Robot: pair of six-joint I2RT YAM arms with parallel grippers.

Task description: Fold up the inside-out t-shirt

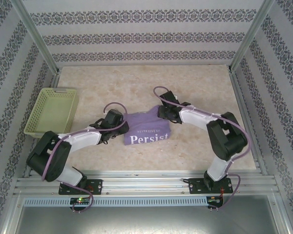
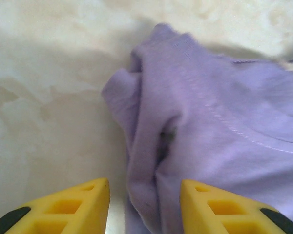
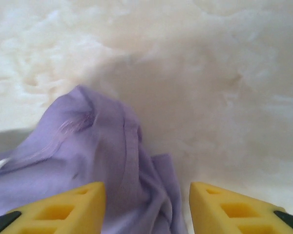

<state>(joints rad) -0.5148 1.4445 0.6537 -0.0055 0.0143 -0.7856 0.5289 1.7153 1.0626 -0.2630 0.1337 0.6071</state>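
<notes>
The t-shirt (image 1: 147, 127) lies bunched in a small heap mid-table, lavender, with white "Persist" lettering facing up. My left gripper (image 1: 121, 127) is low at the heap's left edge. In the left wrist view a thick fold of the t-shirt (image 2: 195, 122) runs between the yellow fingers (image 2: 83, 204); the left gripper (image 2: 144, 207) is open, with bare table showing beside the left finger. My right gripper (image 1: 162, 115) is at the heap's upper right corner. There a hem ridge of the t-shirt (image 3: 112, 146) lies between the spread fingers (image 3: 224, 207), and the right gripper (image 3: 146, 207) is open.
A yellow-green basket (image 1: 51, 112) stands at the table's left edge. The table (image 1: 136, 83) is pale marble-patterned, fenced by metal frame posts and patterned walls. Both arms reach inward from the near rail.
</notes>
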